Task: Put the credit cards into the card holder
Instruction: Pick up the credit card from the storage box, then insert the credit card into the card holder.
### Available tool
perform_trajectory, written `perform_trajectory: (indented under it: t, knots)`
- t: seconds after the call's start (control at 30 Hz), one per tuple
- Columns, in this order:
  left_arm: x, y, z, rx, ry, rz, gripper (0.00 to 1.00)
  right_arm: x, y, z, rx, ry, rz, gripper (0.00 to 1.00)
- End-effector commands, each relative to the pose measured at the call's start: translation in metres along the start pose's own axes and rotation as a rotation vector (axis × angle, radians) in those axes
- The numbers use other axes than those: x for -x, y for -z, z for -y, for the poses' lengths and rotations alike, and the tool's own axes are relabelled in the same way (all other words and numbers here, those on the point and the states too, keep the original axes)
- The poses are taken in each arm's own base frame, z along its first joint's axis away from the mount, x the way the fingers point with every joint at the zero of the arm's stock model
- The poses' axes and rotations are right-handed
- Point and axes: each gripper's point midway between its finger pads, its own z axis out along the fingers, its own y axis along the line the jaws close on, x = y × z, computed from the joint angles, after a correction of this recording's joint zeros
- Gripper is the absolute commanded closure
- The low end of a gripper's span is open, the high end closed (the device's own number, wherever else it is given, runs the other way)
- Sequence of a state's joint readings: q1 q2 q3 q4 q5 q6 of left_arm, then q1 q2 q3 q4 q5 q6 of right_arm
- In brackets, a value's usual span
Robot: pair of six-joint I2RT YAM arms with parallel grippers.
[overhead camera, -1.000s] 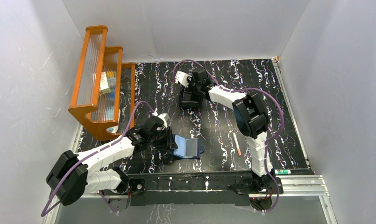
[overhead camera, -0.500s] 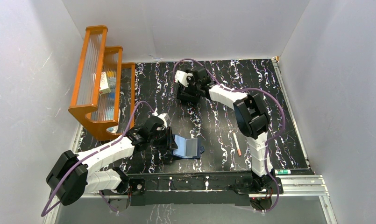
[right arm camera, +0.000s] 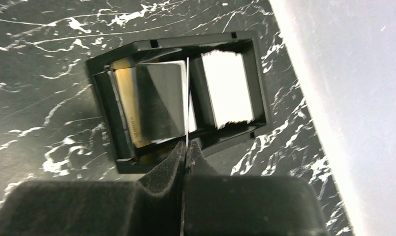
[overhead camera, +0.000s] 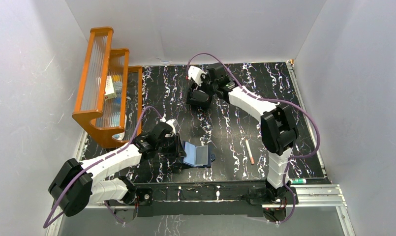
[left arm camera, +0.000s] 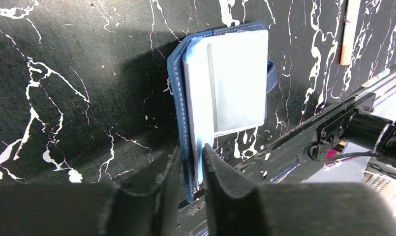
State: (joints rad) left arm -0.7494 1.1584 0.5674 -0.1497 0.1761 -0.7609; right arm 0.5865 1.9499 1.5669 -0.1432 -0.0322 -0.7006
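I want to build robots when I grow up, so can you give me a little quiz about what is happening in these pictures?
1. True or false: the card holder is open.
2. What is the right end effector pinching? A) a card seen edge-on, B) the pencil-like stick, C) nothing.
3. Fill in the blank: the other cards sit inside a black ____.

Key: 1 true. 2 A. 3 box.
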Motion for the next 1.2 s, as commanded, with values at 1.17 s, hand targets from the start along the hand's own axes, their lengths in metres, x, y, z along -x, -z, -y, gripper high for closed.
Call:
perform_trajectory:
  t: [1.17]
  knots:
    - [0.013, -0.009, 0.011, -0.090, 0.189, 0.121, 0.70, -0.006, 0.148, -0.211, 0.322, -1.712, -0.053, 1.00]
